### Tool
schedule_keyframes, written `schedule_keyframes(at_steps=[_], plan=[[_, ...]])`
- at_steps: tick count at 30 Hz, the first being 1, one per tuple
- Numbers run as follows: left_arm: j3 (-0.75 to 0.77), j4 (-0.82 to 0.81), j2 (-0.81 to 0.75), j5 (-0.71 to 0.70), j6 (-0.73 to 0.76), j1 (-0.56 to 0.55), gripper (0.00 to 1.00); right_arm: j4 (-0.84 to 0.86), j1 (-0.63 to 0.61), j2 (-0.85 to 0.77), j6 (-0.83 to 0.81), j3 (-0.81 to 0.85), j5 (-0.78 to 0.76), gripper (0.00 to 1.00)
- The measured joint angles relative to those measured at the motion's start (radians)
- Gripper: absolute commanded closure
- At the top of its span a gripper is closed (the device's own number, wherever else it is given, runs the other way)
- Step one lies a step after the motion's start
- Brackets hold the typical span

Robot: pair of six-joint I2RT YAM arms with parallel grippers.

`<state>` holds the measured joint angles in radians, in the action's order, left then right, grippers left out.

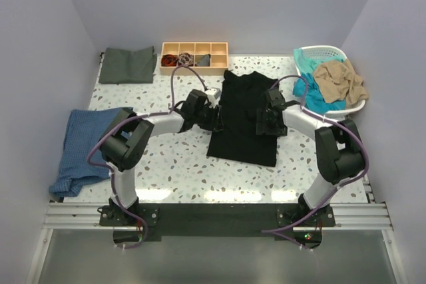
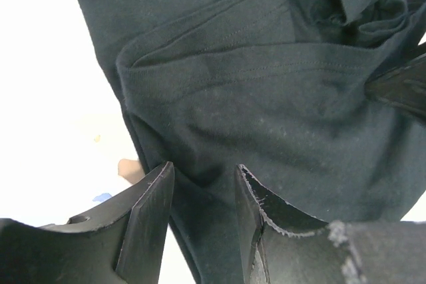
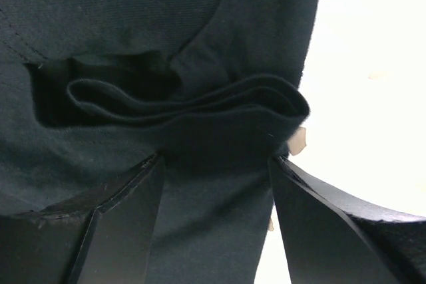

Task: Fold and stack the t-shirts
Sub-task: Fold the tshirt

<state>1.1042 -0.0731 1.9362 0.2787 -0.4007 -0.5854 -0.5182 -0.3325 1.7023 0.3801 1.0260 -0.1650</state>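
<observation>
A large black t-shirt lies partly folded in the middle of the table. My left gripper sits at its left edge, jaws partly open, with the shirt's edge running between the fingers. My right gripper is over the shirt's right side, jaws open wide astride the cloth, with a stack of folded layers just ahead of the fingertips. A dark grey-green shirt lies folded at the back left. Teal and tan shirts are heaped in the basket.
A white laundry basket stands at the back right. A tan compartment tray with small cloth bundles sits at the back centre. A blue cloth hangs over the table's left edge. Walls close in on three sides.
</observation>
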Motion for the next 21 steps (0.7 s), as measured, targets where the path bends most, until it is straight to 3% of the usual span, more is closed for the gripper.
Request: schedule_keyframes(at_steps=[14,21], plan=[[-0.286,-0.094,-0.204,-0.057,-0.016,-0.005,0.54,-0.02,0.007,-0.119,-0.007,-0.028,-0.003,0.3],[-0.463,-0.081,-0.377,-0.097,-0.076,-0.042,0.54,-0.072,0.007,-0.291,0.004,-0.146,0.006,0.28]])
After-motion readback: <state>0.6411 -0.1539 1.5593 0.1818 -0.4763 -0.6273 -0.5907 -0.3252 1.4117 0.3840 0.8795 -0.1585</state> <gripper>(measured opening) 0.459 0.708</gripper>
